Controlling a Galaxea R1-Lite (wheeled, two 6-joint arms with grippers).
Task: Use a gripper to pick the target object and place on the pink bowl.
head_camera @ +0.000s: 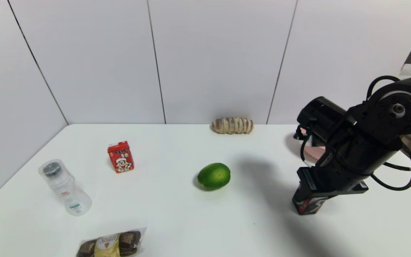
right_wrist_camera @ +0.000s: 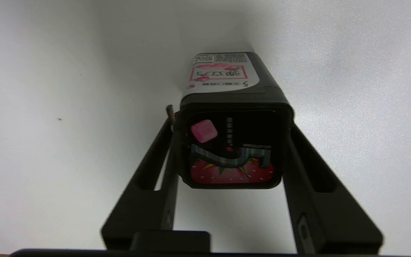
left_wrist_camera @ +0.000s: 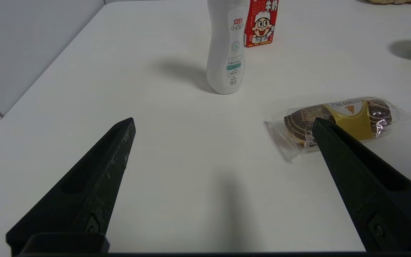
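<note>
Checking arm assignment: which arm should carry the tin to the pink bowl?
Right. The right gripper is already shut on the tin, with the pink bowl just behind that arm. The left gripper hangs open, far across the table.

Table (head_camera: 177, 221): you had a white top.
On it: carton (head_camera: 120, 156), bottle (head_camera: 64, 187), lime (head_camera: 213, 176), bread (head_camera: 232, 125), snack pack (head_camera: 111, 244), tin (head_camera: 307, 204), pink bowl (head_camera: 312, 151).

glossy black tin (right_wrist_camera: 232, 142), matt white table (head_camera: 177, 210)

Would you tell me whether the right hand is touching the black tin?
Touching: in the right wrist view, the right hand's fingers press both sides of the black tin.
</note>
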